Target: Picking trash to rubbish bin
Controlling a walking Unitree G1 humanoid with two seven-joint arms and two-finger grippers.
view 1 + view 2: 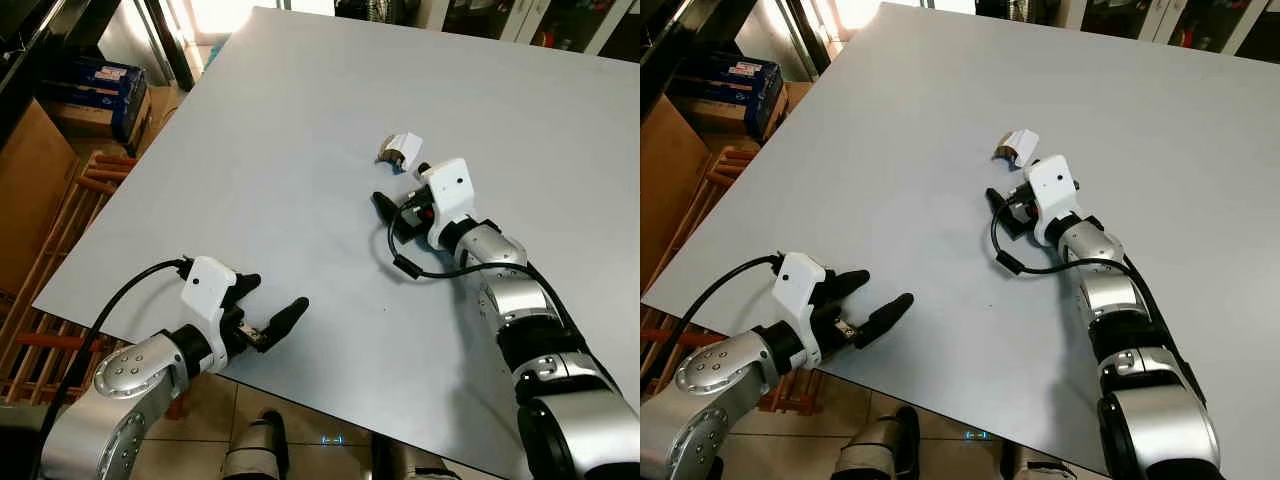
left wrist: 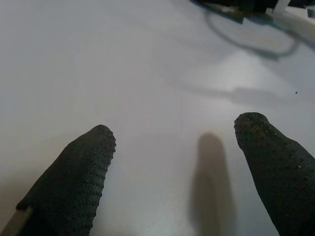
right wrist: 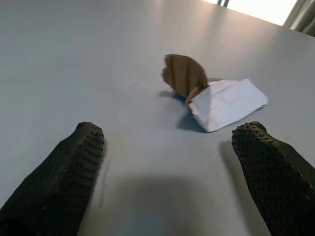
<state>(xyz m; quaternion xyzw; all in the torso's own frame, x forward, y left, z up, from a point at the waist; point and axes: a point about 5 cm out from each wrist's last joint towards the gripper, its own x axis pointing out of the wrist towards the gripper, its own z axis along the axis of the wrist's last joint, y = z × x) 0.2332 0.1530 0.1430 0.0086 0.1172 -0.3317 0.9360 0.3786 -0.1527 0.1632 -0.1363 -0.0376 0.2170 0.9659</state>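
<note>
1. Pale grey worktop, tiled floor below; cardboard boxes and wooden rack beside its edge.
2. Trash: crumpled white paper with brown scrap, on worktop.
3. Right gripper just short of trash, jaws wide.
4. Left gripper near worktop edge, jaws wide, holding nothing.

A large pale grey desk fills most of the head views, its surface plain and matte. At 9 o'clock, beyond the desk edge, a brown cardboard box stands on the floor. At 10 o'clock lies a blue box with printed markings. Wooden slats run alongside the desk edge from 9 to 8 o'clock. Tan floor tiles show at 6 o'clock.
</note>
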